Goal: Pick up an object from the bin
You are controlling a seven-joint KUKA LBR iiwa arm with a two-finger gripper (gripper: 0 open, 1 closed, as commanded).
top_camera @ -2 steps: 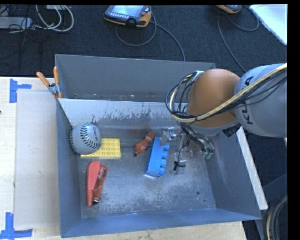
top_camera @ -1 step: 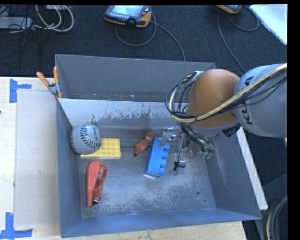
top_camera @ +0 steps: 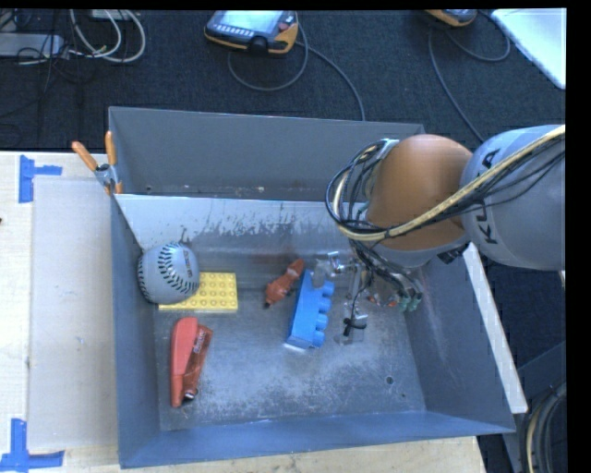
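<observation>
Approach step. My gripper sits low, just right of the blue block; clenched or released, I cannot tell. Next, I judge: centre over the block, then grasp.

The matt grey metal bin looks scuffed; the blue block and yellow studded plate seem smooth plastic.

I read this as a robotics lab: beyond the grey sheet-metal bin, a black-and-orange handheld control pendant and loose cables lie on dark carpet; a grey robot arm stands at the bin's right.
</observation>
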